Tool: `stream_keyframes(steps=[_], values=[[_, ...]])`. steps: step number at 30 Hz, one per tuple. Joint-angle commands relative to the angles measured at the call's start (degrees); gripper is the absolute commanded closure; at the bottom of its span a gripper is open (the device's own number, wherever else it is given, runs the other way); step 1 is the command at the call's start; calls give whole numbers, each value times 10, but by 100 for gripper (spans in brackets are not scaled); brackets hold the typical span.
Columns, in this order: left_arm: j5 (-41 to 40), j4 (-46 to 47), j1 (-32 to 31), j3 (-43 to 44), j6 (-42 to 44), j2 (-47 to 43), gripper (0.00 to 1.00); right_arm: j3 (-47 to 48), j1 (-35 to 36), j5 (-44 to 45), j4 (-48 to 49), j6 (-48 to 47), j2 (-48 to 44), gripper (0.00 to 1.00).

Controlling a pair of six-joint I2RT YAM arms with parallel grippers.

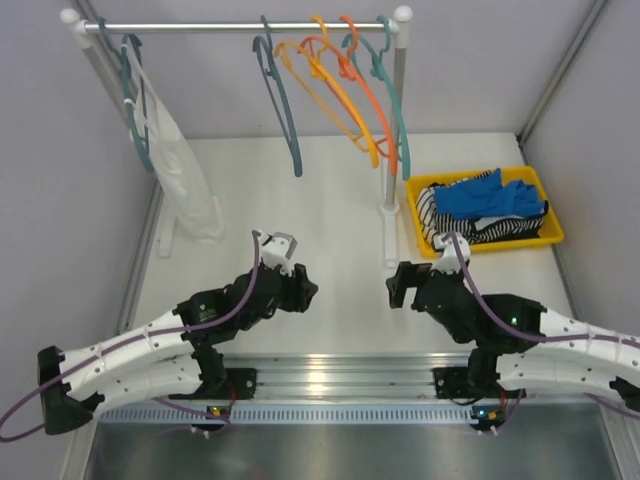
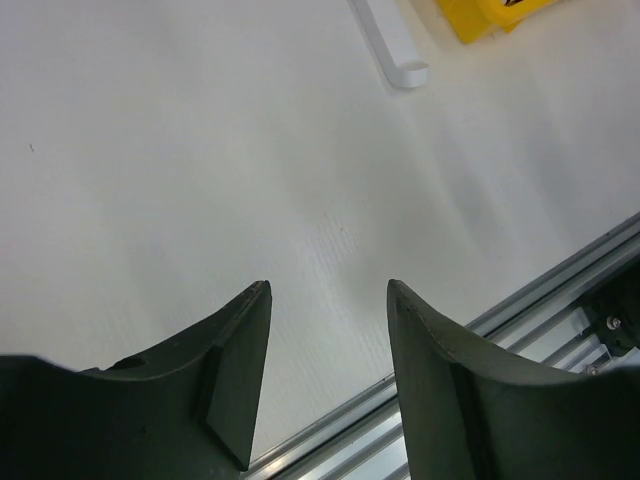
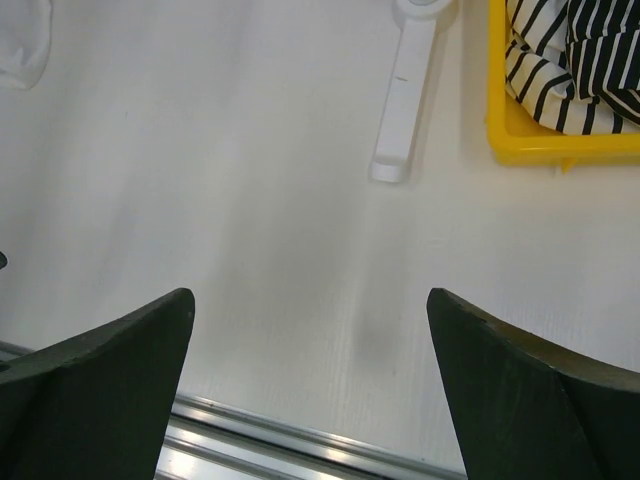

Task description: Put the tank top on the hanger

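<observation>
tank top in yellow tray, beyond right gripper, jaws apart

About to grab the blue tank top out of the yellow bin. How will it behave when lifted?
The tank top lies crumpled, so it is probably floppy and will drape from one pinch. It rests on the striped garment in the yellow bin, so that may drag along. Likely light.

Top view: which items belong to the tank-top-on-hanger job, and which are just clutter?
Job: blue tank top in the yellow tray; dark slate-teal hanger on the rail.
Clutter: striped garment; white garment; orange hangers; teal-green hanger.
</observation>
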Motion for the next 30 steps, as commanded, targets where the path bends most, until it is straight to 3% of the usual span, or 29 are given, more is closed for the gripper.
stream_keyframes(steps=[1, 10, 13, 14, 20, 26, 30], values=[[0, -7, -3, 26, 8, -4, 45, 6, 5, 0, 22, 2, 7, 0], [11, -20, -3, 40, 19, 2, 45, 48, -18, -16, 8, -29, 58, 0], [10, -21, -3, 44, 25, 3, 45, 68, -101, -88, 12, -61, 66, 0], [11, -23, -3, 47, 26, 5, 45, 75, -165, -114, 15, -80, 67, 0], [17, -20, -3, 57, 39, -1, 44, 129, -391, -234, 21, -133, 93, 0], [30, -18, -3, 65, 52, 3, 44, 169, -593, -334, 51, -152, 170, 1], [38, -22, -3, 68, 51, 10, 44, 212, -678, -364, 80, -159, 267, 6]])
